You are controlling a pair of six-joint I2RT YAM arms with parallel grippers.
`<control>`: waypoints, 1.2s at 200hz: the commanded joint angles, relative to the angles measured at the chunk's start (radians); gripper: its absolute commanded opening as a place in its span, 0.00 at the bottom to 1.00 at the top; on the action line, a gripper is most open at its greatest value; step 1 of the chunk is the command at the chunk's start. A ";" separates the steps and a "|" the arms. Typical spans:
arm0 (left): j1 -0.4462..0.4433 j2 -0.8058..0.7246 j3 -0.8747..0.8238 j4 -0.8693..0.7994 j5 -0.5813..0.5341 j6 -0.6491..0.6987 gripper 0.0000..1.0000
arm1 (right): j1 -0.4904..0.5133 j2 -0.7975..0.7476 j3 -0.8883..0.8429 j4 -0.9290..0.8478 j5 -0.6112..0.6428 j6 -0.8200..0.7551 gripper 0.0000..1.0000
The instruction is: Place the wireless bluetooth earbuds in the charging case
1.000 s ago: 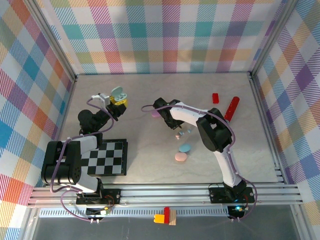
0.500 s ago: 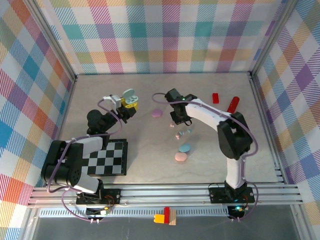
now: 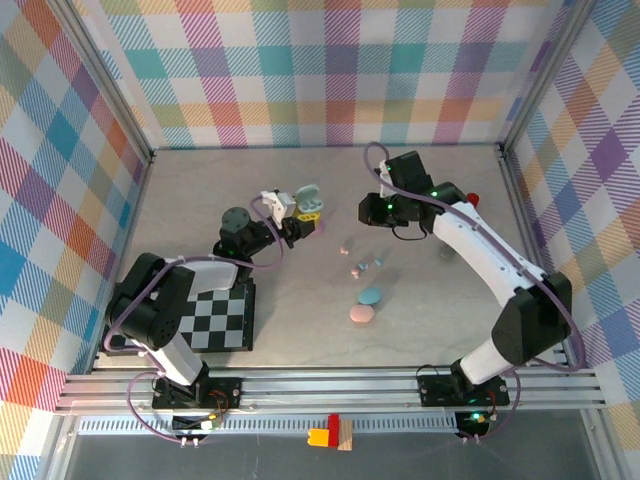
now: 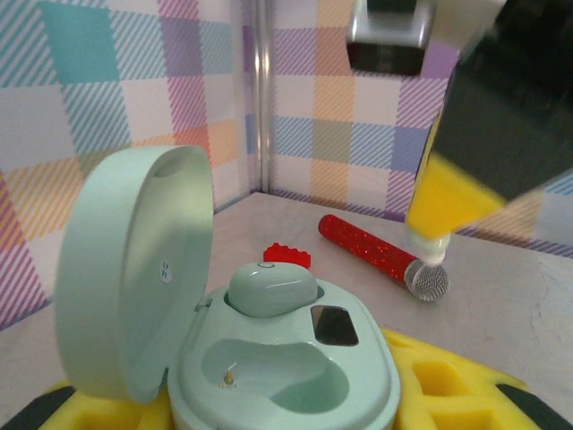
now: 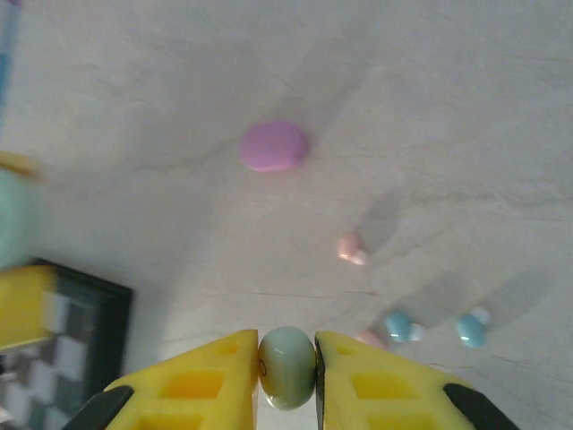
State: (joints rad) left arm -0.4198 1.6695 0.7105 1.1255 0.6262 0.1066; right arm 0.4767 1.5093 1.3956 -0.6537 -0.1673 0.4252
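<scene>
My left gripper (image 3: 298, 214) is shut on a mint charging case (image 4: 295, 367), held up over the table left of centre with its lid (image 4: 134, 269) open. One mint earbud (image 4: 271, 288) sits in the case's far slot, and the near slot is hollow. My right gripper (image 5: 286, 354) is shut on a second mint earbud (image 5: 286, 372) pinched between its yellow pads. It hangs right of the case (image 3: 308, 196), apart from it. Its blurred yellow finger (image 4: 448, 197) shows beyond the case.
Loose pink earbuds (image 5: 351, 248) and blue earbuds (image 5: 400, 325) lie mid-table. A purple case (image 5: 273, 146), a blue case (image 3: 371, 297) and a pink case (image 3: 361, 315) lie shut. A checkered board (image 3: 215, 315) is front left. A red glitter stick (image 4: 376, 253) and red block (image 4: 286, 255) lie at the back.
My left gripper has carried the open case rightward toward the centre. My right gripper has lifted off the table and moved slightly back with the mint earbud.
</scene>
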 commanded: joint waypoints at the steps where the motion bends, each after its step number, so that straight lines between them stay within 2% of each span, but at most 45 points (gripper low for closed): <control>1: -0.033 0.023 0.051 0.017 -0.021 0.062 0.29 | -0.007 -0.046 0.005 0.068 -0.175 0.066 0.22; 56: -0.098 0.026 0.101 -0.102 -0.045 0.159 0.29 | -0.004 -0.024 0.058 0.111 -0.303 0.088 0.22; 150: -0.148 0.050 0.174 -0.176 -0.019 0.194 0.29 | 0.019 0.041 0.077 0.181 -0.326 0.116 0.22; 240: -0.160 0.043 0.176 -0.169 -0.031 0.183 0.29 | 0.024 0.074 0.054 0.181 -0.301 0.113 0.22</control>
State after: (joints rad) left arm -0.5694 1.7149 0.8574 0.9405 0.5850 0.2813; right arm 0.4923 1.5696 1.4475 -0.4942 -0.4614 0.5385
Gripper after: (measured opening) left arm 0.375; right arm 0.220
